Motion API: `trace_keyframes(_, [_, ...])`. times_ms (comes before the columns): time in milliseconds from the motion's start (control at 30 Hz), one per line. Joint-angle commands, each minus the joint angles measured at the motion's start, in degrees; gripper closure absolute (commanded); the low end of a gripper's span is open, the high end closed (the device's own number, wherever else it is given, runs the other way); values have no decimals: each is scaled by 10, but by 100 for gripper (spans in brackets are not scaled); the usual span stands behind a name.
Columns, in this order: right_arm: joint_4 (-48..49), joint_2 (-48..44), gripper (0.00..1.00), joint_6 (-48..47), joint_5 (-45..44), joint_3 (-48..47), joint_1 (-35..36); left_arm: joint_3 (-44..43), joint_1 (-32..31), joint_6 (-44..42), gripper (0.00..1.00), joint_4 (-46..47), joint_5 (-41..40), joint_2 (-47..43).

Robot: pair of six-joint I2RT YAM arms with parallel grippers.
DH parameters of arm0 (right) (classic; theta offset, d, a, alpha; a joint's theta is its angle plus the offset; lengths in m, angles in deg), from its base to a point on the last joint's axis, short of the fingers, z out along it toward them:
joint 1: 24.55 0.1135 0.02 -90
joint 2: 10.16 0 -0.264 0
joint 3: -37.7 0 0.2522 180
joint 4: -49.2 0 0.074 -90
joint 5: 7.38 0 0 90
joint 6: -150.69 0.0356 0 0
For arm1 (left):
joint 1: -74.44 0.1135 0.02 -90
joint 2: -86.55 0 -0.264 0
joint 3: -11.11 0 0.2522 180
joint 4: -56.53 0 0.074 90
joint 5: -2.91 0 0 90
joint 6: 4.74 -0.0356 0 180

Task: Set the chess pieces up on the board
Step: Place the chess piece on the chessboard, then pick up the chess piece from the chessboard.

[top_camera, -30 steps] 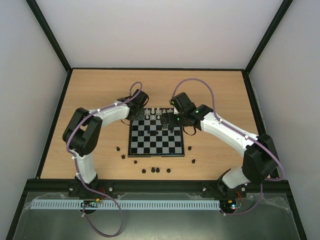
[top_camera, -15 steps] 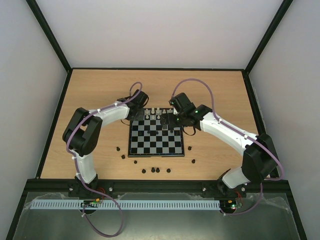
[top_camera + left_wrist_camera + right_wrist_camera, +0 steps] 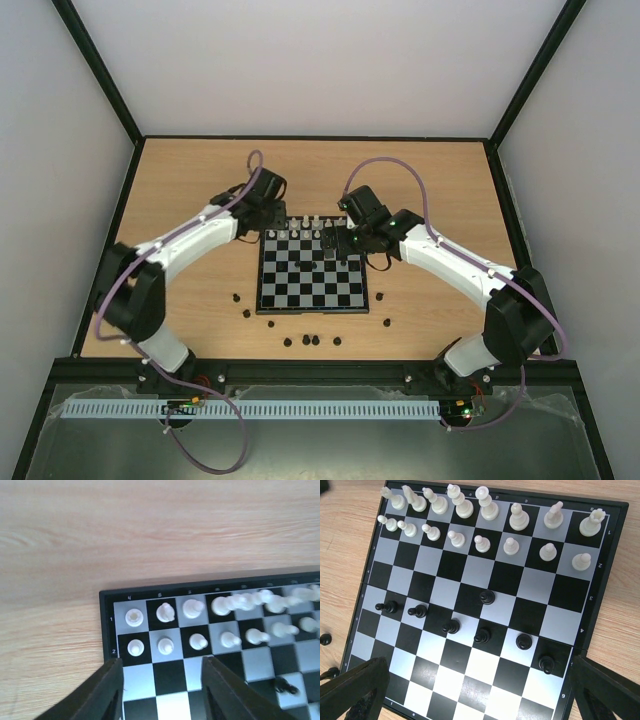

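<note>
Chess pieces (image 3: 487, 597), tiny glossy black and cream men, fill two cream rows at the far edge of the small black-and-grey checked board (image 3: 470, 666). Black ones stand mid-board and off its near edge. They look light, hard, slippery and easily tipped, so pinch low around the stem. Left gripper (image 3: 161, 680) and right gripper (image 3: 477, 682) hover over the board, jaws spread, empty.

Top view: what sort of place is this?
Probably a robot lab cell: white walls and black frame bars enclose a wooden table, with a left arm and right arm bolted at its near edge, around a board.
</note>
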Motion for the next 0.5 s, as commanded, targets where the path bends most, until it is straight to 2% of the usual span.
trace_keyframes(0, [-7, 1, 0, -6, -10, 5, 4, 37, -5, 9, 50, -1, 24, -95])
trace_keyframes(267, [-22, 15, 1, -2, -51, -5, 3, 151, -18, 21, 18, 38, 69, -240])
trace_keyframes(367, [-31, 24, 1, 1, -65, -8, 4, 185, -29, 36, 2, 43, 74, -286])
trace_keyframes(467, [-51, 39, 1, 7, -77, -17, 4, 215, -37, 46, 1, 46, 79, -326])
